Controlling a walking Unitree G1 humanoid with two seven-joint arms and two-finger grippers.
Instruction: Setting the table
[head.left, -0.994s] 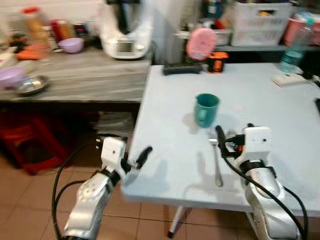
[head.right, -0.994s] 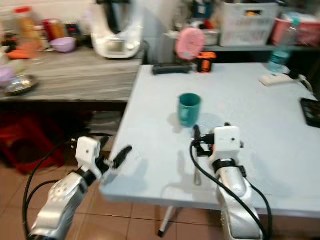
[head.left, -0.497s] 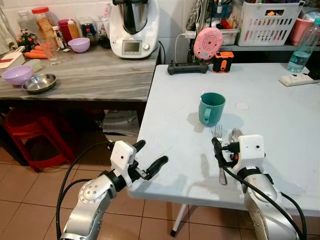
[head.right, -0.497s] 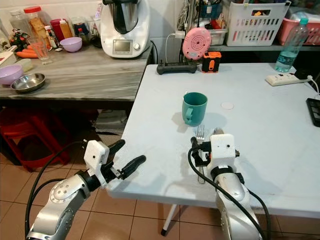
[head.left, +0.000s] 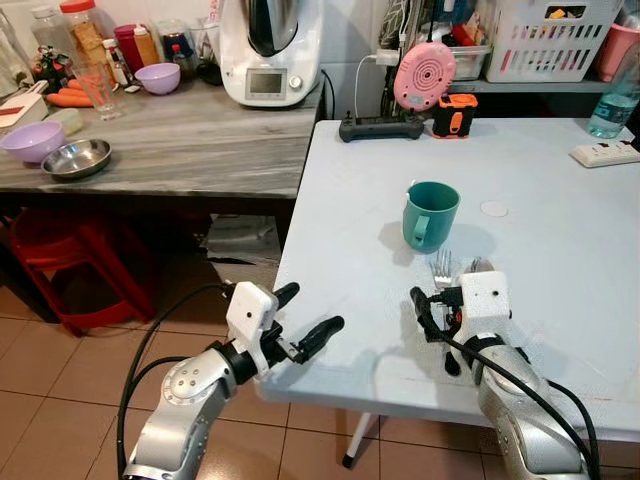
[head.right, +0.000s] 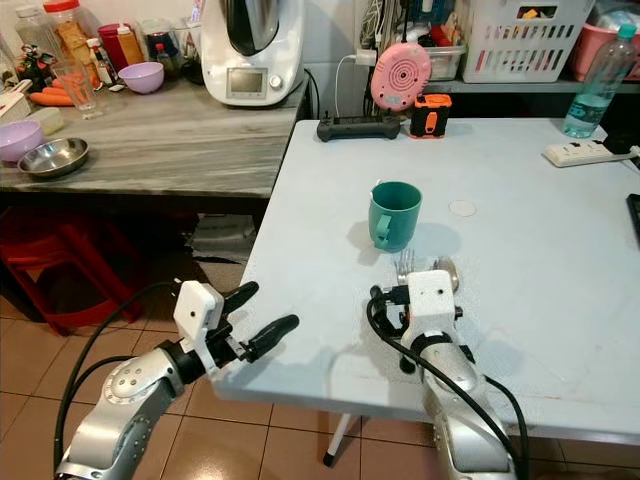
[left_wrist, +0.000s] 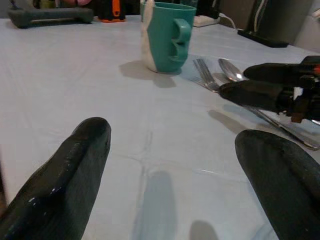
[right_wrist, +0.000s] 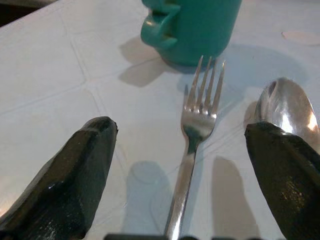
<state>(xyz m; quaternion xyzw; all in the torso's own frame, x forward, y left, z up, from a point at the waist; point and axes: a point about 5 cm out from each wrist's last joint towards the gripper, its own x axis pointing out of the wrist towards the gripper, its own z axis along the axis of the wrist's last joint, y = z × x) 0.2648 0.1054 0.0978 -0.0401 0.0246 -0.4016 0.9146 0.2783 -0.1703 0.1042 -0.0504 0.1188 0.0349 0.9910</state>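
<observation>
A white table (head.left: 560, 200) stands against a grey wooden counter (head.left: 170, 150). On the table, a teal mug (head.left: 430, 215) stands upright, its handle turned toward the robot. Just in front of the mug, a fork (right_wrist: 192, 130) and a spoon (right_wrist: 282, 107) lie side by side, tines and bowl pointing toward the mug; the fork lies to the left of the spoon, and neither touches the mug. The right gripper (right_wrist: 185, 175) hovers low over the cutlery handles, its two black fingers spread wide with the fork between them, one fingertip above the bowl of the spoon; the jaws are released and grasp nothing. The left gripper (head.left: 305, 318) is held at the near left corner of the table, at about the height of the tabletop, pointing across it toward the mug; its fingers (left_wrist: 75, 165) are likewise parted and empty. Toward the far edge of the table lie a black game controller (head.left: 382, 128), an orange and black device (head.left: 453, 115) and a pink round object (head.left: 424, 76). On the counter stand a white kitchen machine (head.left: 270, 50), a steel bowl (head.left: 75, 158) and two purple bowls (head.left: 32, 141).
</observation>
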